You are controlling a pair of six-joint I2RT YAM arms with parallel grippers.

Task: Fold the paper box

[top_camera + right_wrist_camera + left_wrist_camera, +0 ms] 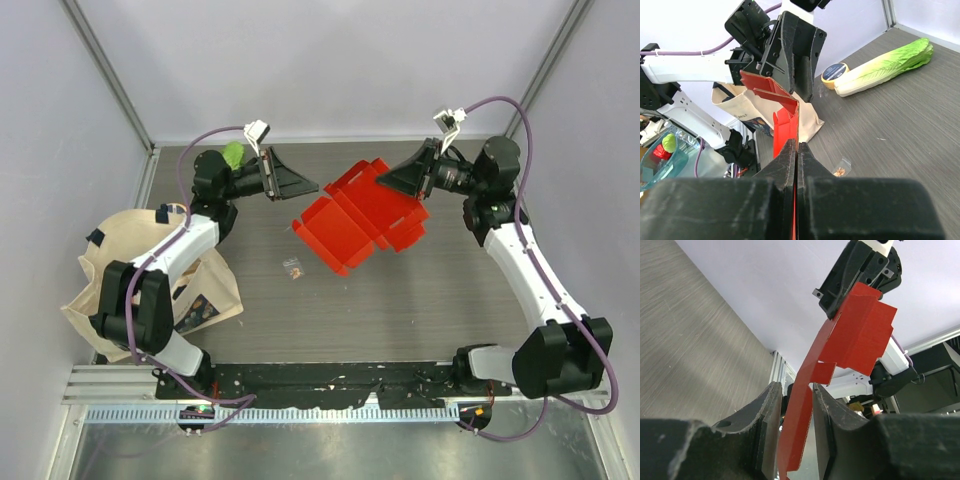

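Note:
The red paper box (pixel 360 218) hangs partly unfolded and tilted above the middle of the table. My right gripper (pixel 384 181) is shut on its upper right edge; in the right wrist view the fingers (pixel 797 145) press flat on the red card (pixel 785 125). My left gripper (pixel 314 187) is at the box's upper left corner. In the left wrist view, a strip of the red card (pixel 860 330) runs down between my left gripper's (pixel 796 390) fingers. The jaws stand apart, with a gap showing on the left side of the card.
A beige tote bag (pixel 130 270) lies at the left by the left arm's base. A green lettuce (pixel 885 67) and a tape roll (pixel 834 72) lie at the back left. A small clear packet (pixel 293 267) lies on the table below the box.

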